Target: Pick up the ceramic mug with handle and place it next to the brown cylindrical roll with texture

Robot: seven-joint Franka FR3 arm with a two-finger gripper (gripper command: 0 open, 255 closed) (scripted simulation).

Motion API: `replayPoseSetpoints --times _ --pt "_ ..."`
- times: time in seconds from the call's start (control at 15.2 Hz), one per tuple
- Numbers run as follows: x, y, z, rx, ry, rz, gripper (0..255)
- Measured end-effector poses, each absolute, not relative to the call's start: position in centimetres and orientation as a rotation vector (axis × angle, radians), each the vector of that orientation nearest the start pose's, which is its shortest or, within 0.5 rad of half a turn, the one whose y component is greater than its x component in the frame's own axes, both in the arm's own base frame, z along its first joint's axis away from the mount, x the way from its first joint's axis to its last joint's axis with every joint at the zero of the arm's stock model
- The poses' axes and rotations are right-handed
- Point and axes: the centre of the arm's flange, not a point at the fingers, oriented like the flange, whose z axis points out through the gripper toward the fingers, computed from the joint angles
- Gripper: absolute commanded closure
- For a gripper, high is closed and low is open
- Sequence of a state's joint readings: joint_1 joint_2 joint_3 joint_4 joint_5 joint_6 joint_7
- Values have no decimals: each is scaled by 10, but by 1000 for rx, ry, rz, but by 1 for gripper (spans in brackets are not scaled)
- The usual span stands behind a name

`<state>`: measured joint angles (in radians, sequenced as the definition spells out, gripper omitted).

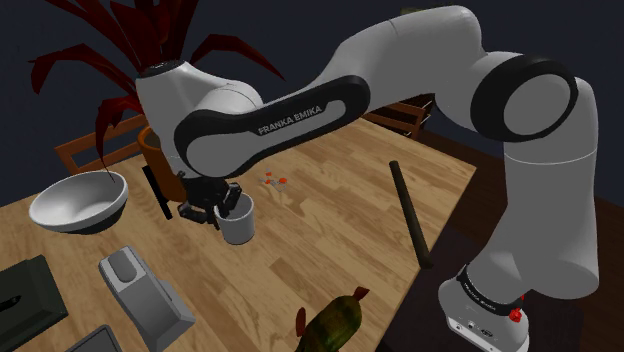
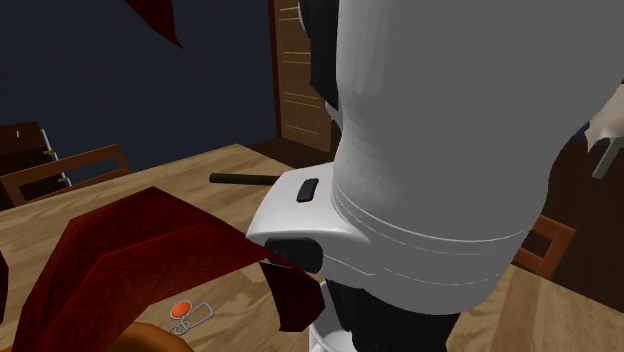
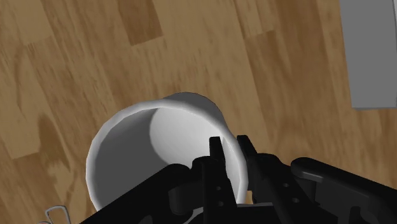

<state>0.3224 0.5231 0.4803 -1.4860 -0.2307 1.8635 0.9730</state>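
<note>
While our gripper [image 1: 229, 203] clamps the wall of the mug [image 1: 239, 224], one finger inside for a rim hold, we list it seemingly resting on the table [image 1: 330, 230], toward the shoulder view's left of the dark roll [image 1: 409, 212].

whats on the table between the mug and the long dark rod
Bare wooden table, as the shoulder view shows. A few small orange bits lie near the mug, just off the straight line to the rod, on the far side.

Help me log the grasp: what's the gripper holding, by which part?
The gripper holds the white mug by its rim wall, one finger inside, one outside.
</note>
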Motion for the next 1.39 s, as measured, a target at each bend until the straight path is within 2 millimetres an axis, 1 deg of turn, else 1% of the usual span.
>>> replayPoseSetpoints --times 1.39 --pt "521 439 499 -3187 222 107 255"
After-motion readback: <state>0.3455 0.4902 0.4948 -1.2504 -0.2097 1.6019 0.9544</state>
